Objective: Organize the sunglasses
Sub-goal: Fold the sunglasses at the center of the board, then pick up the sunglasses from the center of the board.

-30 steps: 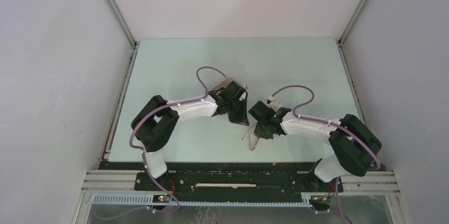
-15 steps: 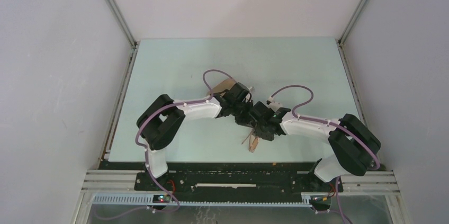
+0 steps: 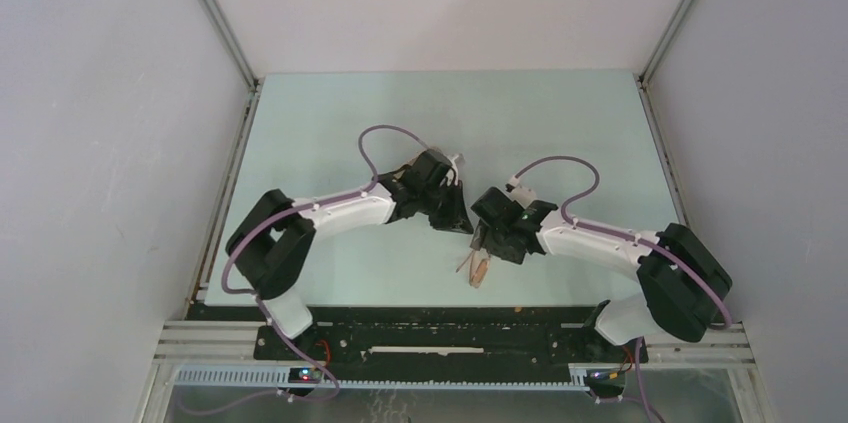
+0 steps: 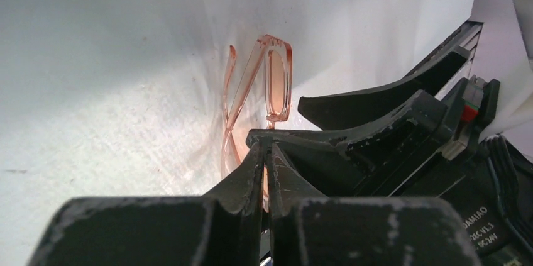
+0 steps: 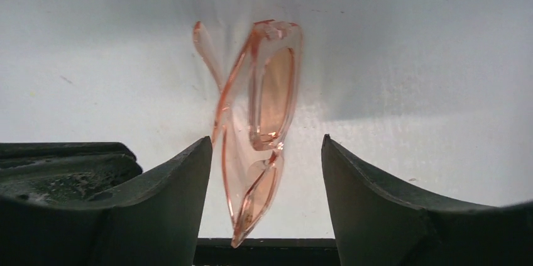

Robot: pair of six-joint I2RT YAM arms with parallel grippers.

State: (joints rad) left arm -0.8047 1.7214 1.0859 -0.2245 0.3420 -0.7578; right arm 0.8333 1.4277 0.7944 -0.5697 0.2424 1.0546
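The sunglasses are a thin orange-brown pair with amber lenses, folded, close to the table's front edge. In the left wrist view the sunglasses stand just past my left gripper, which is shut, with nothing pinched between its fingertips. From above, the left gripper sits just behind and left of the pair. My right gripper is open, and the sunglasses stand on edge in the gap, touching neither finger. Seen from the top, the right gripper is right beside the left one.
A tan-pink object peeks out behind the left wrist, mostly hidden. The right arm's black fingers crowd the right side of the left wrist view. The black front rail runs just below the sunglasses. Grey walls enclose the pale green table.
The right gripper has opened off the sunglasses. The left arm swung in toward the right gripper, then drew back a little to the left, jaws shut.
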